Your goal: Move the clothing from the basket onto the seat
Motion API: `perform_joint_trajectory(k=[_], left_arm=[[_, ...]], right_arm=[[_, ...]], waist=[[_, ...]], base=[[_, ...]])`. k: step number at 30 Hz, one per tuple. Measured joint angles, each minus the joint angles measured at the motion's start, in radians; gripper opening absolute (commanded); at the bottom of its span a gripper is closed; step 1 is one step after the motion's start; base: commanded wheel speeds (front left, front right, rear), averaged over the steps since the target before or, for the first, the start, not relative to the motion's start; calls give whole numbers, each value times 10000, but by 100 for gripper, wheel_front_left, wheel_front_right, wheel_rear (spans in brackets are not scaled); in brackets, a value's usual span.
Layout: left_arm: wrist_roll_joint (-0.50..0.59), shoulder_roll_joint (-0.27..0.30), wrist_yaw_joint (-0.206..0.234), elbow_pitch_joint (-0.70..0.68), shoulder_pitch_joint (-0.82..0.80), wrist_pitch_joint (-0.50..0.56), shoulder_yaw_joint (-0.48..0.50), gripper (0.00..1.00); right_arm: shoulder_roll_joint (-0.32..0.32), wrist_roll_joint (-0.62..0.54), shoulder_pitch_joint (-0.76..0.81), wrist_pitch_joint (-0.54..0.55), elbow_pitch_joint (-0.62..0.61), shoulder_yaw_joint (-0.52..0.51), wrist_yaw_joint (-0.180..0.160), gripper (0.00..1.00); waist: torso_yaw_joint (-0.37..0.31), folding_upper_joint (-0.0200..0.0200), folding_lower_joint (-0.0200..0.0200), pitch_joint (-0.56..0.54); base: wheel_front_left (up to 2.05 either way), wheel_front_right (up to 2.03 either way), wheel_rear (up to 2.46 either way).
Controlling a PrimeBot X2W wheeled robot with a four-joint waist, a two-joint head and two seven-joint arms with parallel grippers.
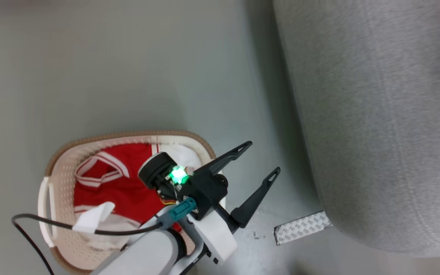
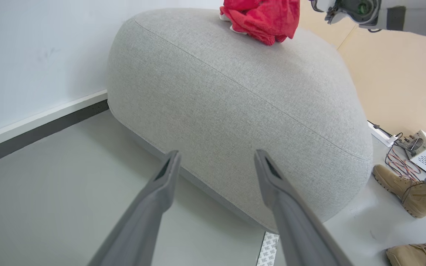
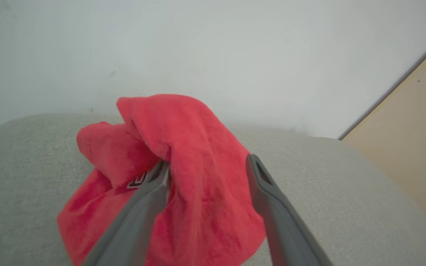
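Left arm is stretching out above the basket (image 1: pixel 128 135), left pincer (image 1: pixel 262 157) hanging wide open, fingers aiming at the seat (image 1: pixel 376 114) just ahead of the tips. Behind its wrist, clothing (image 1: pixel 128 179) is lying crumpled in the basket, no clear long axis. Over on the right, right pincer (image 3: pixel 208 162) is sitting spread wide, a red garment (image 3: pixel 198 140) bunching between its fingers on the seat, fold peaking beyond the tips.

Open floor (image 1: pixel 128 76) beside the seat (image 1: pixel 376 114)
The basket (image 1: pixel 61 179) stands near the seat's corner; a red garment (image 2: pixel 263 18) heaps on the seat's top; boots (image 2: pixel 401 186) and cables (image 2: pixel 401 164) crowd its far end.
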Motion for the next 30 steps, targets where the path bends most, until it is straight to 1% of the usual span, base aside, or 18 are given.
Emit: perform_joint_trajectory(k=[3,6,10,13,17,23,26,30], left_arm=[[-86,-13,75,35,56,-121,59,100],[-255,-50,111,161,227,-314,138,100],[-600,-63,297,401,576,-805,414,100],[-807,-46,466,619,953,-1233,656,100],[-1139,-65,734,970,1481,-1839,951,100],[-1709,-165,1264,1363,2457,-2663,1628,100],[-1895,-113,1436,1484,2939,-2865,1948,100],[-2021,-111,1592,1580,3498,-3076,2332,100]], right_arm=[[35,-50,396,0,-345,468,0,100],[104,115,933,0,-1101,771,0,100],[153,295,1971,0,-2422,1292,0,100],[259,702,2955,0,-3505,1678,0,100],[245,895,4368,-2,-4840,1776,0,100],[418,892,6487,0,-6236,1885,0,100],[629,894,7244,0,-6796,1988,0,100],[851,861,8107,0,-7221,2245,0,100]], waist=[[-117,0,0,-329],[-234,0,0,-731],[-382,-1,0,-1379],[-454,0,-1,-1923],[-462,0,-2,-2689],[-227,0,-3,-3868],[1,0,-2,-4395],[410,0,-3,-4995]], base=[[0,0,0],[0,0,0],[0,0,0],[0,0,0],[0,0,0],[0,0,0],[0,0,0],[0,0,0]])
